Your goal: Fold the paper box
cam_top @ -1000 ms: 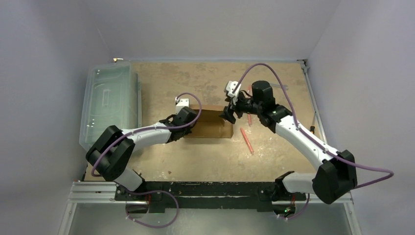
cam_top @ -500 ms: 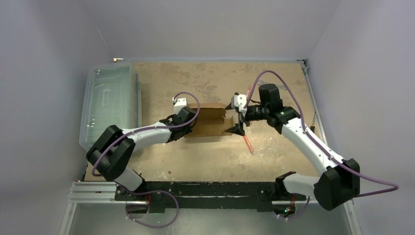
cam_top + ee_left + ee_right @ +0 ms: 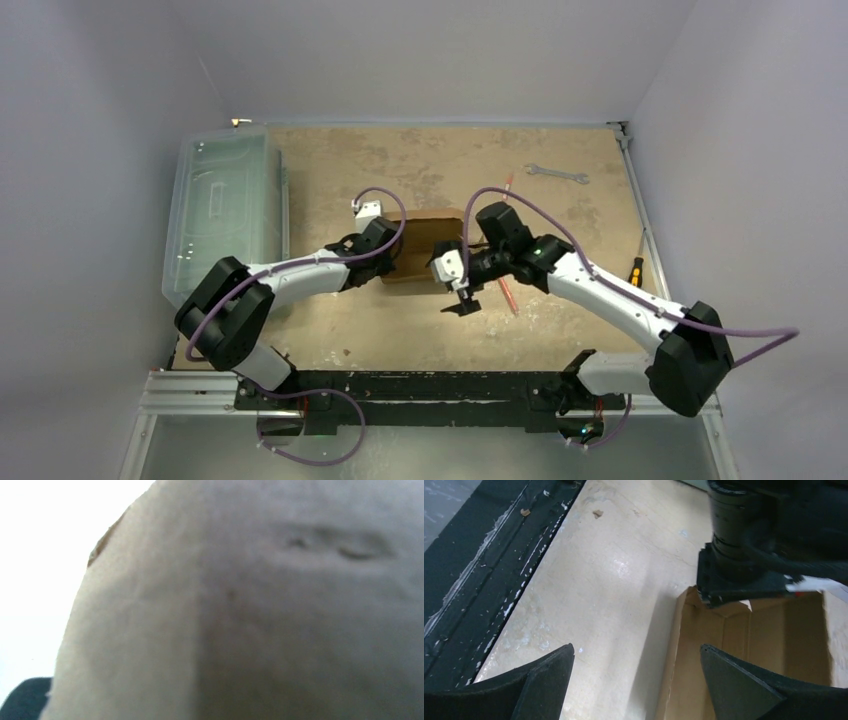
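The paper box [image 3: 425, 240], plain brown cardboard, stands partly formed at mid-table. My left gripper [image 3: 385, 245] sits at its left end, shut on the end wall. Cardboard [image 3: 250, 605] fills the left wrist view and hides the fingers. In the right wrist view the left gripper [image 3: 744, 575] meets the far corner of the box [image 3: 764, 645]. My right gripper [image 3: 464, 298] hovers wide open just off the box's front right corner. Nothing lies between its fingers, and the right gripper [image 3: 637, 647] straddles the box's near wall edge from above.
A large clear plastic bin [image 3: 225, 215] stands along the left side. A wrench [image 3: 556, 174] lies at the back right. A red stick [image 3: 508, 292] lies right of the box, and a small screwdriver [image 3: 636, 268] near the right edge. A black rail [image 3: 484, 580] runs along the near edge.
My right gripper has left the box's right end, swung round toward the near side to the front right corner and opened wide. The left gripper has stayed at the left end.
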You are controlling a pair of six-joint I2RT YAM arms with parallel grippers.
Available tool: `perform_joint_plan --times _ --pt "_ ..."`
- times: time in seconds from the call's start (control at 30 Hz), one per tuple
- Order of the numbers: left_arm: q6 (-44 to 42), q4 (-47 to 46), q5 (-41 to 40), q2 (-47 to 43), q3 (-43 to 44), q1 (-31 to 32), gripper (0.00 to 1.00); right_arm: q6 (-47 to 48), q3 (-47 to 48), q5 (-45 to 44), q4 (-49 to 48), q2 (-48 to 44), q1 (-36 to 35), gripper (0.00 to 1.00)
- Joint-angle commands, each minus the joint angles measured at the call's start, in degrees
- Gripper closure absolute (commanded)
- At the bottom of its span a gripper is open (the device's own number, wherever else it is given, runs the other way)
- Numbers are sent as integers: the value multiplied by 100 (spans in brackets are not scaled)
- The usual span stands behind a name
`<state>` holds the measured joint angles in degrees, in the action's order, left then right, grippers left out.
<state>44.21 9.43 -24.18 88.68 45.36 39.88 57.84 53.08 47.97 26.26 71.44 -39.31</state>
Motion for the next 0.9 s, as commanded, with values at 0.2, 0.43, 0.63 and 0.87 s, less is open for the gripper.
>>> perform_joint_plan --times 0.2,0.43,0.63,0.87 --pt "430 154 342 -174 -8 11 100 -513 -254 -1664 -1472 596 -977 6" --pt "546 114 547 -147 -9 15 100 -972 -309 -2271 -2046 1035 -1070 14" --pt "522 70 757 -219 -38 16 100 -1112 -275 -2675 -2307 1423 -1113 25" --pt "489 7 972 -245 -80 20 90 -1117 -214 -2978 -2428 1766 -1190 47"
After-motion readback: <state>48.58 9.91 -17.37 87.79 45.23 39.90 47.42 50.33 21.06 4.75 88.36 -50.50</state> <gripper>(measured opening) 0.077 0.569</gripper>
